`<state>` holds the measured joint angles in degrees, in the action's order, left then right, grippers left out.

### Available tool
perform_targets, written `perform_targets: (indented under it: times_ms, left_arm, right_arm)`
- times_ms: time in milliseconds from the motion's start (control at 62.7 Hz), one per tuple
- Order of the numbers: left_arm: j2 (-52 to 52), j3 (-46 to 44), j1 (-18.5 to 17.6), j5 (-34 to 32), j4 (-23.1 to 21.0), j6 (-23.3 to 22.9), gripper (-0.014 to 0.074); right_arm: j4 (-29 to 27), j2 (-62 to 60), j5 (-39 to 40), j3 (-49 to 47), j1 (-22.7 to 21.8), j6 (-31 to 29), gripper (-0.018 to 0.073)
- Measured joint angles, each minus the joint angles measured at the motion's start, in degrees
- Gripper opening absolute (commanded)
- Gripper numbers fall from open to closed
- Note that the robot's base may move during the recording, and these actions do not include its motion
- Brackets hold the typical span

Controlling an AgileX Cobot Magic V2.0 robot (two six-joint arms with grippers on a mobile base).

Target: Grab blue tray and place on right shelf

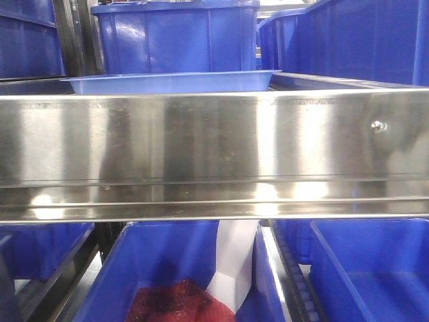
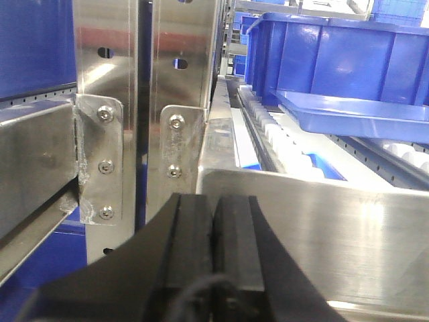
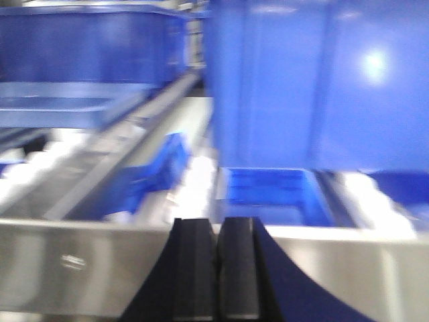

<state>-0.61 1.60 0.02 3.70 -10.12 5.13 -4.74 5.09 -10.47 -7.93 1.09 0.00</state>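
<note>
Blue tray sits on the shelf behind the tall steel lip, in front of a deep bin. Left claw and right claw both pressed together, empty, low at the lip. Risk: reaching in flat clips the lip or catches the bin.

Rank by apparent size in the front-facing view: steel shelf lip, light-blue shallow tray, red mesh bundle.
1. Brushed stainless-steel shelf front lip, spanning the full width, though nearest the camera.
2. Light periwinkle-blue shallow plastic tray.
3. Red mesh bundle, partly cropped.
</note>
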Motion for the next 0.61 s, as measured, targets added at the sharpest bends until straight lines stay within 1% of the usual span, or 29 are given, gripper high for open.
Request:
perform_targets:
  times_ms: [80, 175, 303, 606]
  left_arm:
    - [0.00, 0.00, 0.00, 0.00, 0.00, 0.00, -0.0048]
    - [0.00, 0.00, 0.00, 0.00, 0.00, 0.00, -0.0048]
    - [0.00, 0.00, 0.00, -0.10, 0.00, 0.00, -0.0048]
    - [-0.04, 0.00, 0.00, -0.10, 0.00, 0.00, -0.0048]
  right_arm:
    - [-0.23, -2.58, 0.22, 3.10, -2.28, 0.00, 0.0057]
    - [-0.23, -5.15, 1.15, 6.37, -3.58, 0.00, 0.0057]
    - [-0.35, -5.63, 2.36, 9.42, -3.91, 0.00, 0.0057]
    - [-0.35, -5.75, 4.11, 9.61, -3.91, -0.42, 0.0057]
